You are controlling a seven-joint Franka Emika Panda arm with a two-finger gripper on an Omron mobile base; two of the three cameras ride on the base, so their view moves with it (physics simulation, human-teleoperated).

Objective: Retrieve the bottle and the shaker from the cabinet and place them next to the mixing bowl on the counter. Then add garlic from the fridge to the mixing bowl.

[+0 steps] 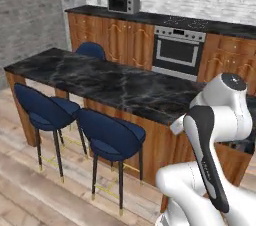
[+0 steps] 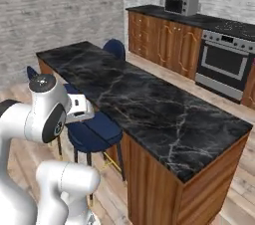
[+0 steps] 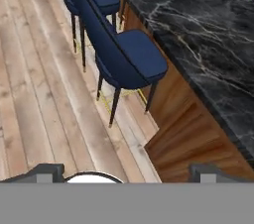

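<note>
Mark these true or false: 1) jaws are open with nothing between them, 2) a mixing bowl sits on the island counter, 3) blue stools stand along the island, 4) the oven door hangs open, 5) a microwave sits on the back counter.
1) True. The gripper has its jaws wide apart, nothing between them.
2) False. The island counter bears no bowl in any view.
3) True. Blue stools stand on its near side.
4) False. The oven door is shut.
5) True. The microwave sits on the back counter.
</note>
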